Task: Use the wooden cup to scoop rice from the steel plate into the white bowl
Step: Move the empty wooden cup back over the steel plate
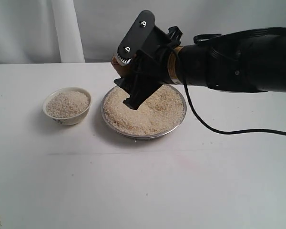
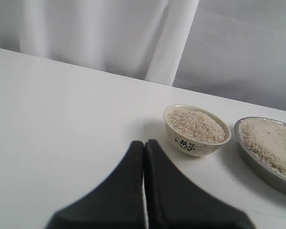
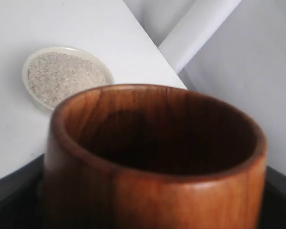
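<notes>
Left of the steel plate (image 1: 144, 137), just beside it but not touching, a white bowl (image 1: 69, 119) is seen, filled almost to its rim with rice (image 1: 67, 103). The plate itself is covered by a broad, uneven heap of the same grains (dented near the middle). Over the plate's far left part a wooden cup (image 3: 152, 157) is held tilted, its mouth turned toward the bowl and its inside dark.

The left claw (image 2: 144, 145) is shown only in its own wrist view: its two black fingers are pressed together with nothing between them. The right claw (image 1: 136, 71) is clamped around the cup's body, its jaws spread fairly wide by it. Its lower finger is in the air well above the rice on the plate.

The plate is made of shiny metal, round and shallow with a thin rim. The bowl is cream ceramic with a small dark flower pattern. The cup is glossy, reddish-brown and barrel-shaped, with visible grain. Plate and bowl are set on a plain white table (image 1: 133, 191).
</notes>
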